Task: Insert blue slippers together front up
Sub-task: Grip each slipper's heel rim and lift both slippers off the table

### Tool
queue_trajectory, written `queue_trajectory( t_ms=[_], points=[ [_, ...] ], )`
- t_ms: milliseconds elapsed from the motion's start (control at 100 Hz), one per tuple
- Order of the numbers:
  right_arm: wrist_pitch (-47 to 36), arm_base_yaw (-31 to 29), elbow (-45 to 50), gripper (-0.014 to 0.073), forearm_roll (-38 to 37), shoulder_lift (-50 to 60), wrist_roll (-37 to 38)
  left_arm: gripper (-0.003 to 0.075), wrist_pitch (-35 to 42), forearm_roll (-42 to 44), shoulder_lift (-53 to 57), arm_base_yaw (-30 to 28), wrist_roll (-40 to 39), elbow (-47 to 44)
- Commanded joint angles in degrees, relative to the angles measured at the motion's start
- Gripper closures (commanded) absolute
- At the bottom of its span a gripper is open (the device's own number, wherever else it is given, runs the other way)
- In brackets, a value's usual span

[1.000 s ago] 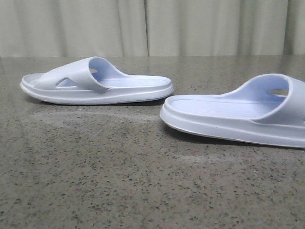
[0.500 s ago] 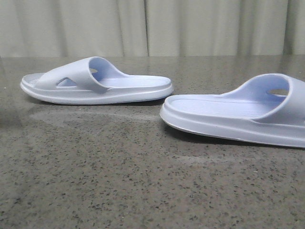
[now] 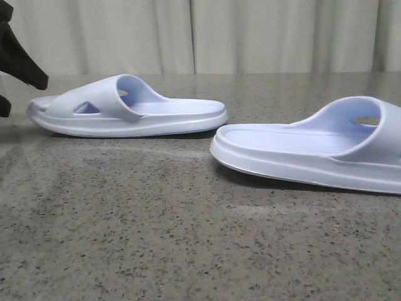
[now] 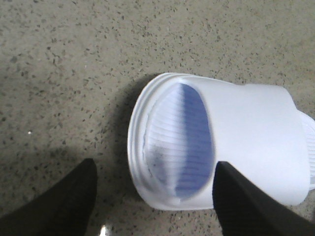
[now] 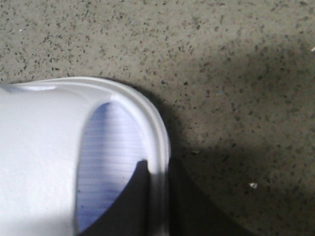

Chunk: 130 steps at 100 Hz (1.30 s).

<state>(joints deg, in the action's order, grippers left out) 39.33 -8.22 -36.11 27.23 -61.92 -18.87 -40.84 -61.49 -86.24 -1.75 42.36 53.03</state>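
Observation:
Two pale blue slippers lie flat on the speckled table, apart from each other. The left slipper [image 3: 125,110] points its toe left, and the right slipper [image 3: 307,150] runs off the right edge. My left gripper [image 3: 26,94] hangs open at the left slipper's toe. In the left wrist view its black fingers [image 4: 74,201] stand wide on either side of that slipper's toe end [image 4: 182,142] without touching it. My right gripper [image 5: 157,169] grips the toe rim of the right slipper [image 5: 44,162], one finger [image 5: 133,196] inside the strap opening and the other outside. It is out of the front view.
A grey speckled stone tabletop [image 3: 156,238] carries both slippers. A pale curtain [image 3: 200,34] hangs behind the table's far edge.
My left gripper has come into the front view at the left edge, beside the left slipper's toe. Neither slipper has moved.

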Motion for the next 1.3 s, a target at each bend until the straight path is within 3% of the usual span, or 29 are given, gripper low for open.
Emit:
queue_trajectory(
  t_ms=[0, 270, 390, 520, 780, 1010, 1290],
  points=[
    [-1.2, -0.1, -1.2, 0.0696, -1.1, 0.4, -1.1, 0.0279, -0.7, -6.9, -0.1, -0.1, 3.8, 2.0],
    [-1.2, -0.1, -1.2, 0.0696, -1.1, 0.4, -1.1, 0.042, -1.0, -12.7, -4.3, -0.1, 8.9, 2.0],
    [-1.2, -0.1, -1.2, 0.0696, -1.1, 0.4, -1.1, 0.0532, -1.7, -13.9, -5.2, -0.1, 9.4, 2.0],
    [-1.1, -0.1, -1.2, 0.0696, -1.1, 0.4, -1.1, 0.0706, -2.7, -14.9, -5.1, -0.1, 10.4, 2.0],
    [-0.5, -0.1, -1.9, 0.0696, -1.1, 0.4, -1.1, 0.0705, -4.4, -15.1, -3.1, -0.1, 11.9, 2.0],
    [3.4, -0.1, -8.1, 0.0696, 1.0, 0.5, -1.1, 0.0705, -3.7, -12.8, 3.9, -0.2, 12.8, 2.0],
    [5.7, -0.1, -17.3, 0.0696, 5.5, 0.6, -1.1, 0.0705, -4.4, -12.5, 10.4, -5.4, 12.7, 2.0]
  ],
)
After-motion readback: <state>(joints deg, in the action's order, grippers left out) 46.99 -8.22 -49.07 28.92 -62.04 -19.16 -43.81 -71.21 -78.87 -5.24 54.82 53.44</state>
